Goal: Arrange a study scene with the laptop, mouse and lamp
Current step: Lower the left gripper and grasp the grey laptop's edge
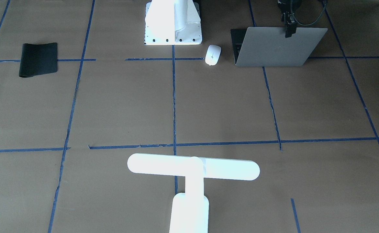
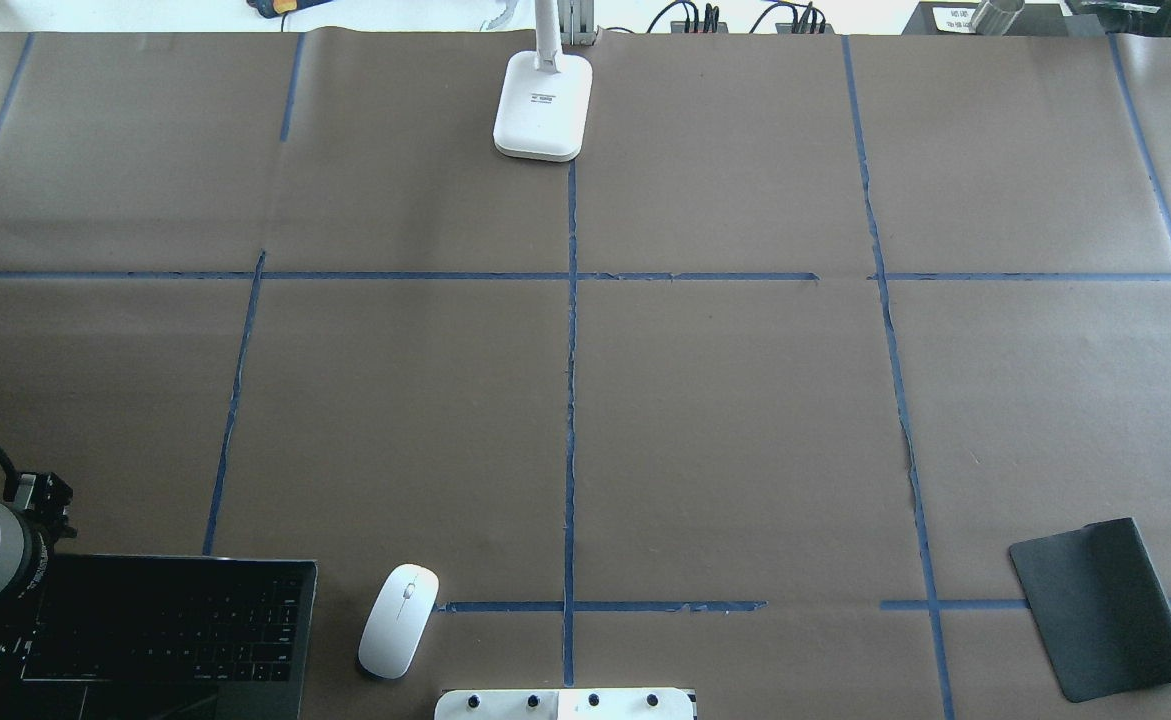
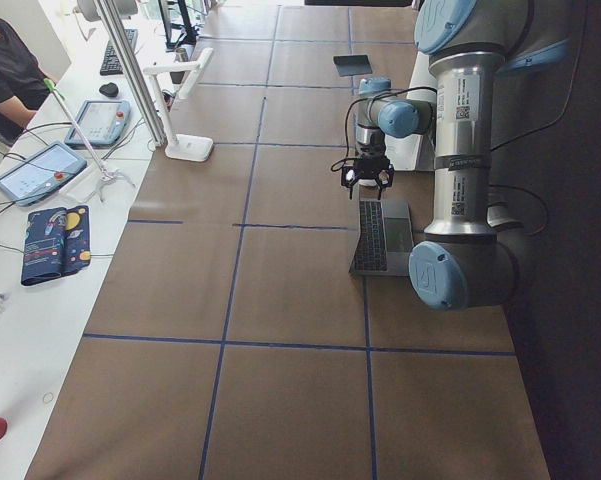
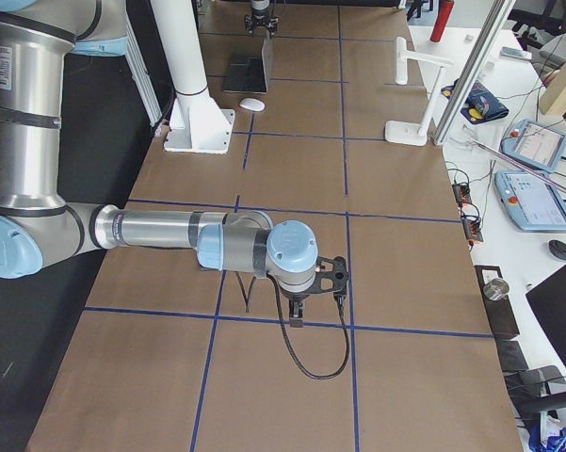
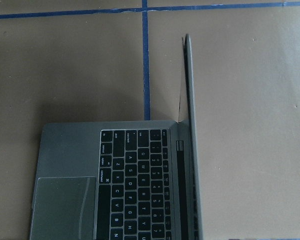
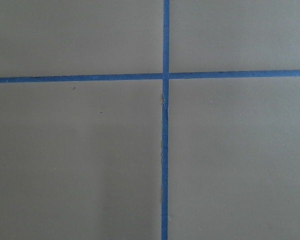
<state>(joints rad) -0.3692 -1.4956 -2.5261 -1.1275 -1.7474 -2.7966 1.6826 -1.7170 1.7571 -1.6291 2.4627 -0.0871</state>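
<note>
Laptop (image 1: 275,48) opening: the raised lid stands directly below the left gripper (image 1: 288,33); it is open, not clenched on the top edge. Next, probably: close on the lid and shift the laptop.

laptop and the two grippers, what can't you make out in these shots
- laptop screen: the front view shows only the lid's back, the left wrist view its edge.
- left gripper: front view, small and dark at the lid's top edge; it is open, not gripping.
- right gripper: seen only in the right side view; it is open.
</note>
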